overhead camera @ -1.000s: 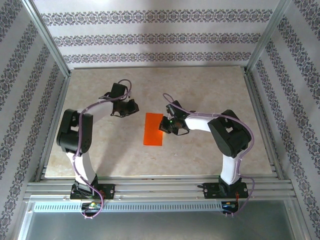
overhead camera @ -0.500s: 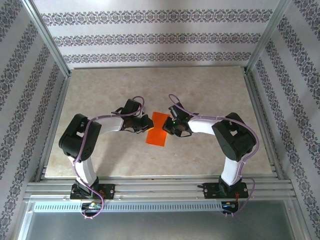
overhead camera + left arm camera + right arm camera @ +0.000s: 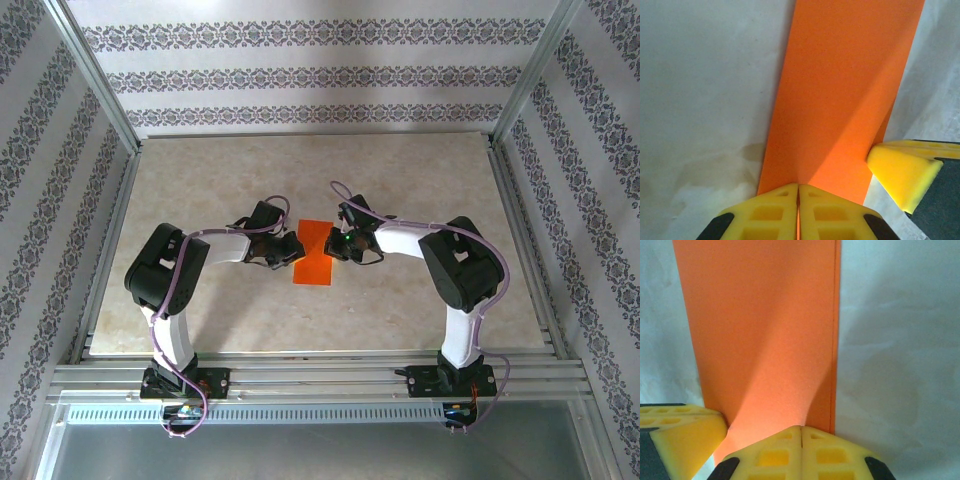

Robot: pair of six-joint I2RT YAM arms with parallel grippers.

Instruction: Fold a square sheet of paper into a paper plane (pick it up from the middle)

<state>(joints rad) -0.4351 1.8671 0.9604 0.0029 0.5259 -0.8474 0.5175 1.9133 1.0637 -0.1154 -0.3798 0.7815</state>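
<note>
Here the folded square sheet of paper lies mid-way across the desk, with the left pincer and right pincer each shut and resting on top of it near an opposite long edge, likely steadying it for the next crease.

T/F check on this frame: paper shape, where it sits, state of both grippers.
1. The thin orange paper rectangle lies between the left gripper and the right gripper. True.
2. The left gripper's jaws stand wide open. False: they are shut, with their tips on top of the paper near one long edge, as the left wrist view shows.
3. The right gripper is shut, with its tips on top of the paper near the opposite long edge. True.
4. The paper is a slim pointed dart. False: it is a plain rectangle with straight parallel edges, and two layers show along one side.
5. The paper hangs over the rim of the marbled beige table. False: it sits mid-table.
</note>
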